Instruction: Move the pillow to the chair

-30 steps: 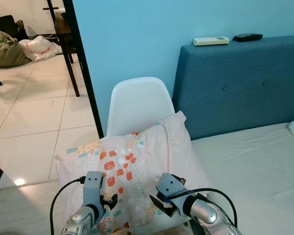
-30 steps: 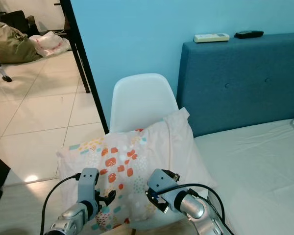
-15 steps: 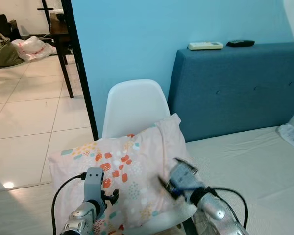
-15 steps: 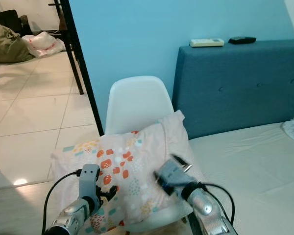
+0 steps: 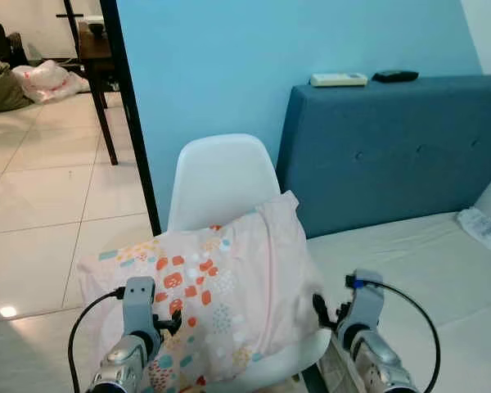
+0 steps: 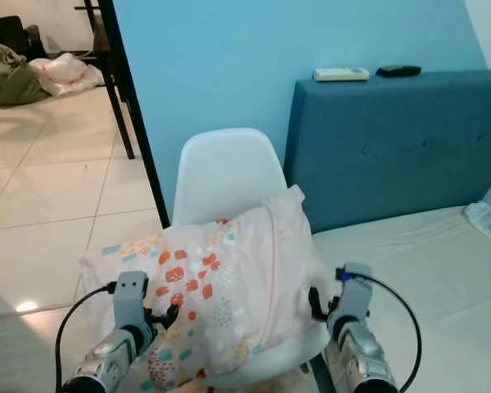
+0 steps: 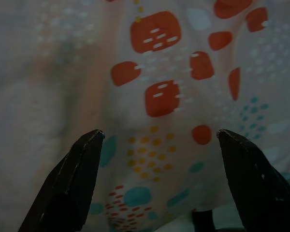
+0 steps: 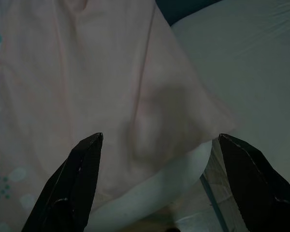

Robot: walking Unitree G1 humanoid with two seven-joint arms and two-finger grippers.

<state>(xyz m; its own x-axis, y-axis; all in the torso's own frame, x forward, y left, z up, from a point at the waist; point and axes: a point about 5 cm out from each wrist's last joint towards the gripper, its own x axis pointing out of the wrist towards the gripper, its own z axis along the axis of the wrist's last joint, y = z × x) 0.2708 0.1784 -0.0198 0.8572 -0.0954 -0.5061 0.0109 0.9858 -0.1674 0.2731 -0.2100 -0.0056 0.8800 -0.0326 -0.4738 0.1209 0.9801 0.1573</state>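
Blue wall, pillow [image 5: 213, 299] hiding chair [image 5: 221, 176] seat

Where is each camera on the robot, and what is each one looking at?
Left eye view, right eye view: on the head, looking down at the pink patterned pillow on the white plastic chair; both arms show.
Left wrist view: along the open left claw at the pillow's spots.
Right wrist view: along the open right claw at the pillow's plain edge.
All share the pillow.

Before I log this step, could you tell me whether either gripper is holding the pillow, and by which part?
Nothing is held. The pillow rests on the chair; the left gripper and right gripper are both open, fingers apart in front of the fabric.
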